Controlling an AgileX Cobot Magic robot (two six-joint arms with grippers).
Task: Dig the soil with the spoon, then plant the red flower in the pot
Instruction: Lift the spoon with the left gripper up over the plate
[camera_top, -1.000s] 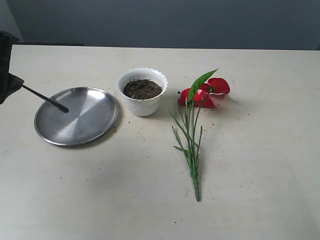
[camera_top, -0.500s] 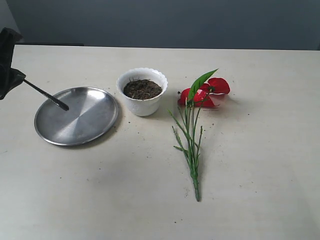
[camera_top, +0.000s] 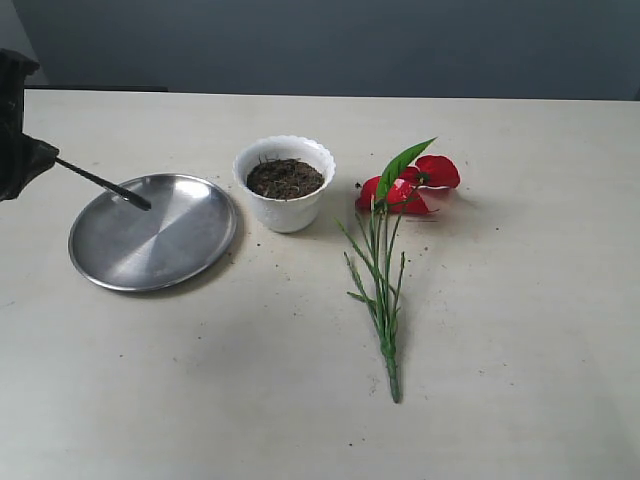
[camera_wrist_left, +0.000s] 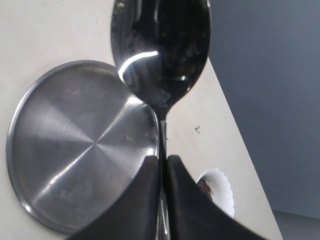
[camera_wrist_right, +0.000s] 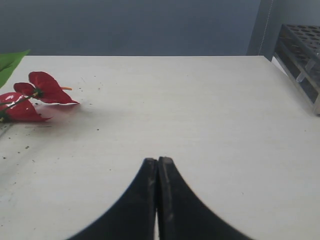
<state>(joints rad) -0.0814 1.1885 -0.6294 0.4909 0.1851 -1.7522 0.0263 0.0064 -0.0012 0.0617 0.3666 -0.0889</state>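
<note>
Digging stage: left pincer (camera_wrist_left: 161, 164), clamped on the spoon (camera_wrist_left: 160, 50) over the steel plate (camera_top: 150, 255), must next reach the soil (camera_top: 285, 179) in the pot (camera_top: 287, 212); right pincer (camera_wrist_right: 158, 162) closed, empty.

The spoon (camera_wrist_left: 160, 50) is cut off at its tip, and the left hand (camera_wrist_left: 161, 162) half hides the pot (camera_wrist_left: 220, 189).

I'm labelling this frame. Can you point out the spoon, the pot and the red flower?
spoon (camera_wrist_left: 160, 47), left wrist view, middle of its shiny bowl
pot (camera_top: 287, 212), exterior view, white outer wall below the rim
red flower (camera_top: 439, 172), exterior view, upper red petal
</note>
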